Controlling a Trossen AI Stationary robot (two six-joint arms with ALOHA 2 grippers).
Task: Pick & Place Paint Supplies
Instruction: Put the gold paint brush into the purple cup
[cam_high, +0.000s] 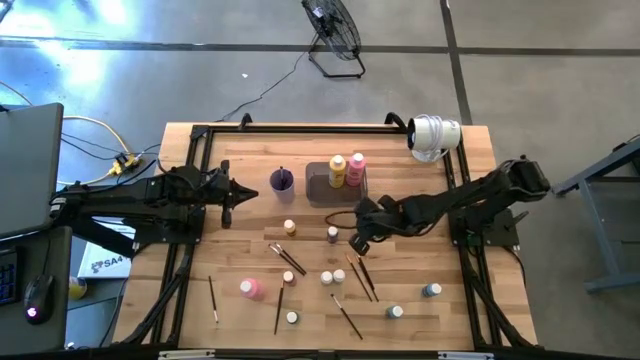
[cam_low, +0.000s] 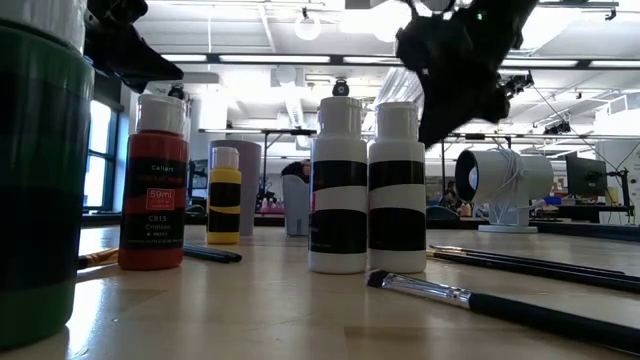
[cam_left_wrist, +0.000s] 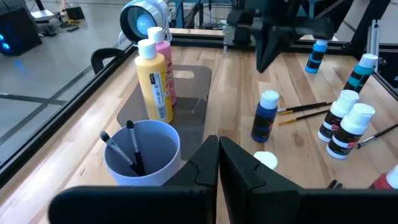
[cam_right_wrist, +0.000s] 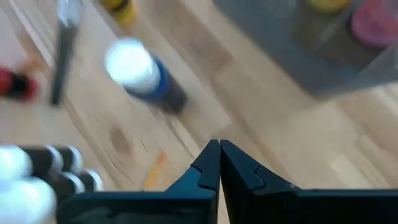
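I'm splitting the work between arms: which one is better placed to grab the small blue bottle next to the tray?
Right, probably: the right gripper hovers just beside the blue bottle, fingers shut; the left gripper sits beyond the purple cup.

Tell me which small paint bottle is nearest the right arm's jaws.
The blue bottle with the white cap, standing just beside the right gripper below the tray. The other small bottles stand farther off across the table.

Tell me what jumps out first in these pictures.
The dark tray at the table's back middle holds a yellow bottle and a pink bottle, with a purple cup of brushes beside it. The right hand hovers shut just in front of the tray, above scattered small bottles and brushes.
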